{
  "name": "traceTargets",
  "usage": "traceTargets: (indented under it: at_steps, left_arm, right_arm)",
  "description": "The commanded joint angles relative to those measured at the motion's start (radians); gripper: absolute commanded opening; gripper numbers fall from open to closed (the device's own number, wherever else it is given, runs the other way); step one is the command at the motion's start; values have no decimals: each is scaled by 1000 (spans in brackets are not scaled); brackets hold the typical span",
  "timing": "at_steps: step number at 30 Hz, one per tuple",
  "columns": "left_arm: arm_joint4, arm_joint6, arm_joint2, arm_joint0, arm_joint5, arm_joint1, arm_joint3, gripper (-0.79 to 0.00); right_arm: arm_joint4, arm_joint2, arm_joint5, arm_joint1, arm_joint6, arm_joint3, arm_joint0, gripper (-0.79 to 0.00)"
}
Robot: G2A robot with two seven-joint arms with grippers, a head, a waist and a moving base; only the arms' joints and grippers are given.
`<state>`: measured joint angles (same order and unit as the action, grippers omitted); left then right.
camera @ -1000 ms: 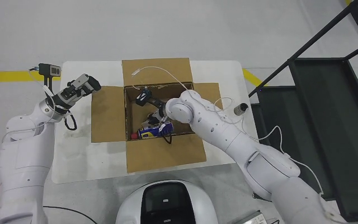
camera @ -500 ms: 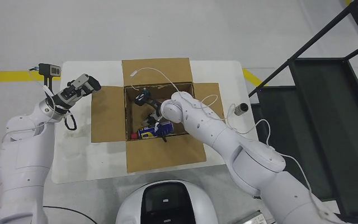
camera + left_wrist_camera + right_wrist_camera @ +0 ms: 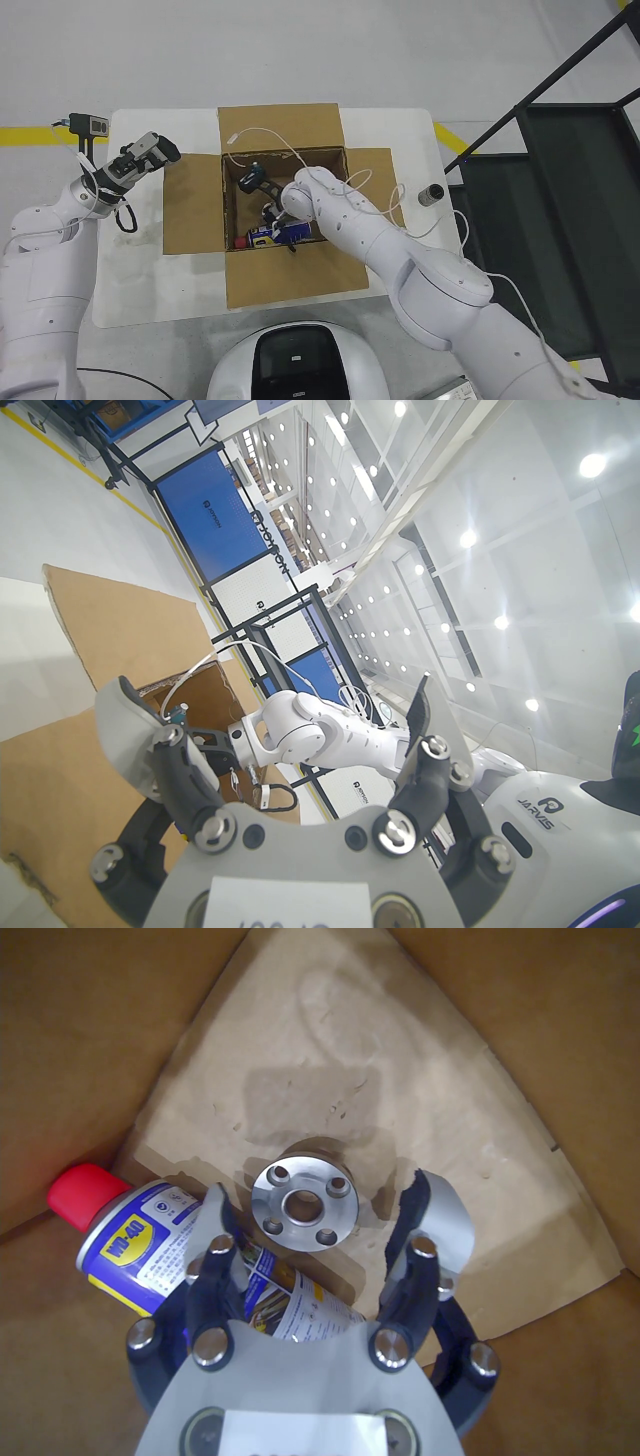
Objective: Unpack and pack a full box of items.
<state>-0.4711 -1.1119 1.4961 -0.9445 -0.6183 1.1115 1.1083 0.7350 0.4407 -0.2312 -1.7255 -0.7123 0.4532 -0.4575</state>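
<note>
Open box (image 3: 282,272), can (image 3: 120,1248) lying, flange (image 3: 307,1177) flat

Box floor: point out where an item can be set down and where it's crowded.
Bare floor lies past the metal flange, up to the box walls. Crowded around the flange: the spray can lies close by, cap toward a wall, under the open right gripper. Outside, the table is bare beside the left flap.

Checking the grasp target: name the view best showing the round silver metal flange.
The right wrist view: the round silver metal flange lies unobstructed on the cardboard box floor. In the top view the right arm covers it; the left wrist view meets the box's outside.
</note>
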Motion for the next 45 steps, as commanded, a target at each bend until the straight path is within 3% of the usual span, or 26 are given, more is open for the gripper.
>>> traceTargets:
  at_steps: [1,2,13,23,30,37,45]
  left_arm:
    - [0,0,0,0,0,0,0,0]
    - [0,0,0,0,0,0,0,0]
    - [0,0,0,0,0,0,0,0]
    - [0,0,0,0,0,0,0,0]
    - [0,0,0,0,0,0,0,0]
    - [3,26,4,-5,9,0,8,0]
    - [26,85,30,-22,34,-10,43,0]
  right_arm:
    - [1,-1,-7,-9,3,-16,3,-671]
    - [4,-2,-11,-13,2,-23,5,-785]
    - [30,9,-70,-29,35,-45,25,-785]
    - [99,56,-116,37,19,117,9,-785]
    - [170,170,-107,149,-97,409,-81,-785]
    - [283,367,-137,280,-301,861,-302,-785]
    - [325,601,-195,366,-380,1219,-531,-785]
